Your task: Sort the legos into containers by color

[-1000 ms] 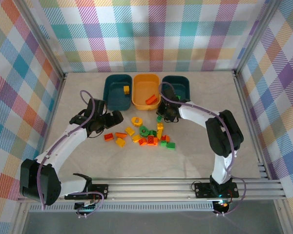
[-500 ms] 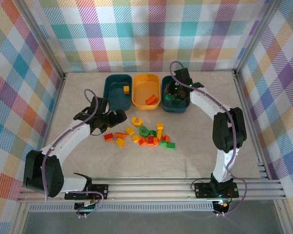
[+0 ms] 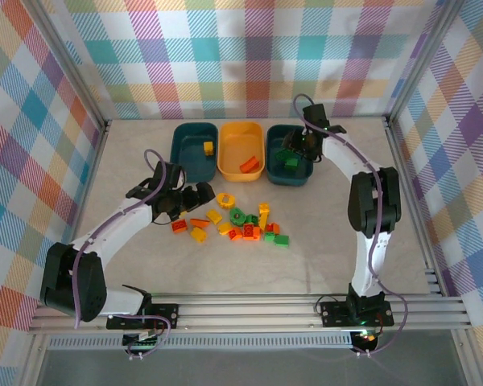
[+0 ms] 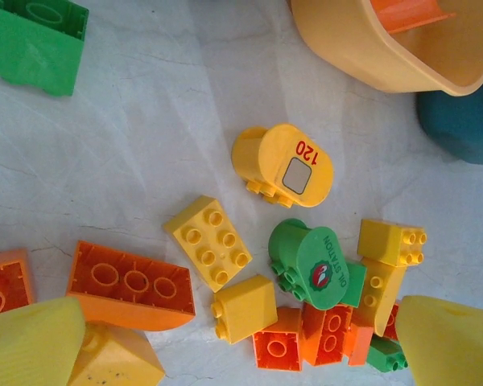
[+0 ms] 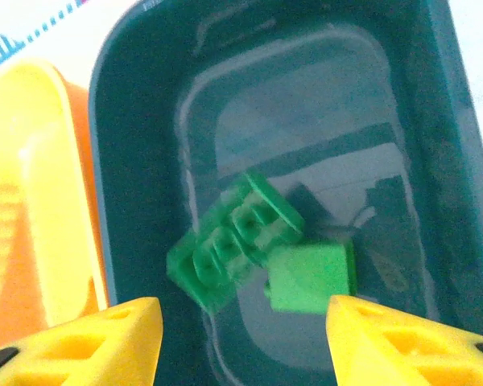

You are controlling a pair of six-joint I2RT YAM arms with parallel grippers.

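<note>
My right tool (image 5: 241, 314) hangs spread open and empty over the right teal container (image 5: 137, 161), where two green legos (image 5: 233, 241) lie — that drop looks done. My left tool (image 4: 237, 322) is spread wide above the loose legos (image 3: 243, 233) on the table (image 3: 330, 233), gripping nothing. Next, I judge, it should close on one yellow lego (image 4: 217, 241) — clear of its neighbours — for the left teal container (image 3: 177, 149).

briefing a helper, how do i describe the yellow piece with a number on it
Find the orange tub, middle of the three at the back. Right in front of it, at the far edge of the pile, lies a rounded yellow piece. No other piece carries its red "120" beside a grey square.
</note>
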